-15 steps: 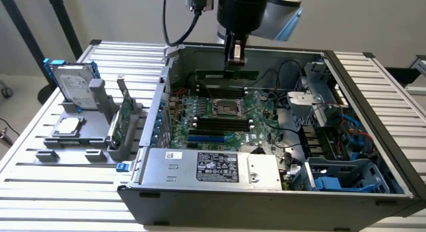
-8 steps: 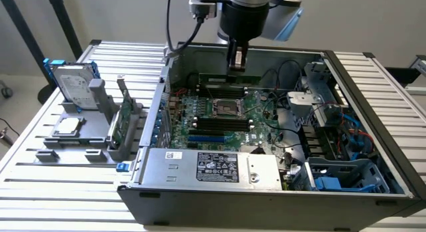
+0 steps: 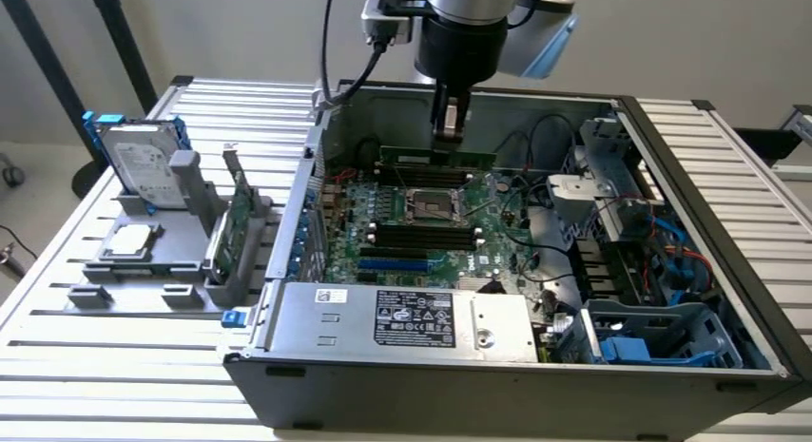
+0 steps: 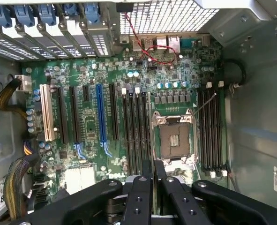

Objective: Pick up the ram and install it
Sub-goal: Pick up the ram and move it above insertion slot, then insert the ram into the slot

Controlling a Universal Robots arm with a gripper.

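- Toward the left edge of the ribbed surface (image 3: pixel 89 366), a grey stand holds a silver hard drive (image 3: pixel 137 162) and a broad green expansion card (image 3: pixel 232 228), both upright.
- At the middle, an open computer case (image 3: pixel 508 390) lies on the surface, with its motherboard (image 3: pixel 419 261) exposed.
- Near the case's far wall, the gripper (image 3: pixel 447 130) is narrowed onto the top edge of the ram (image 3: pixel 438 158), holding it level just above the board.
- The ram looks light, stiff, thin and fragile. A mid-length grip on its long edge, clear of the contacts, suits it.
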